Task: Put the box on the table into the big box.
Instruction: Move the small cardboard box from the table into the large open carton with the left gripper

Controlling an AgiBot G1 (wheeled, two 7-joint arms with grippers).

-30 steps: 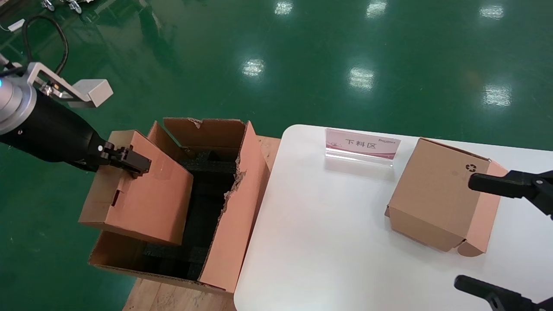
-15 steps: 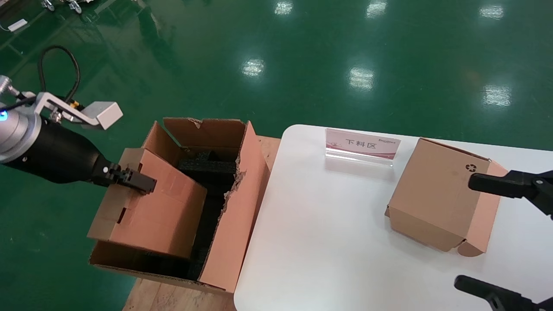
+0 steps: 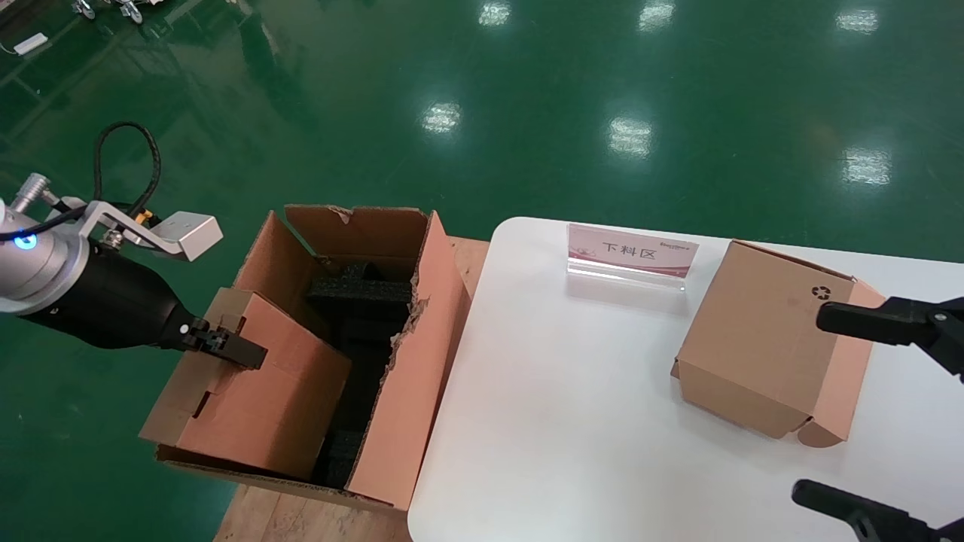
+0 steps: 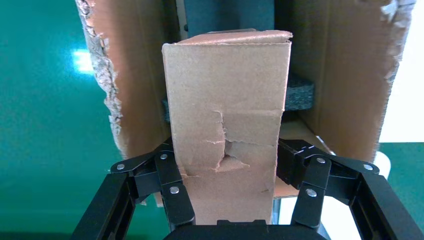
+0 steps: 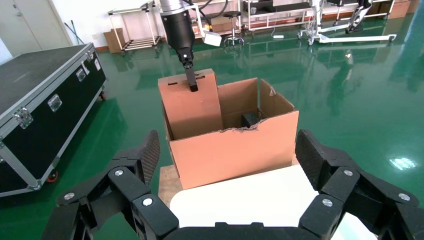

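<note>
Left gripper (image 3: 226,348) pinches the box (image 3: 256,391) by its top edge, w/ the box tilted and its low end inside the big box (image 3: 422,339). Right gripper (image 5: 225,170) hangs over the table (image 3: 565,391), fingers spread wide, holding nothing.

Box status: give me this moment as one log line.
left pincer: shut on box | box: tilted, partly inside big box, still held | right pincer: open, parked over table
</note>
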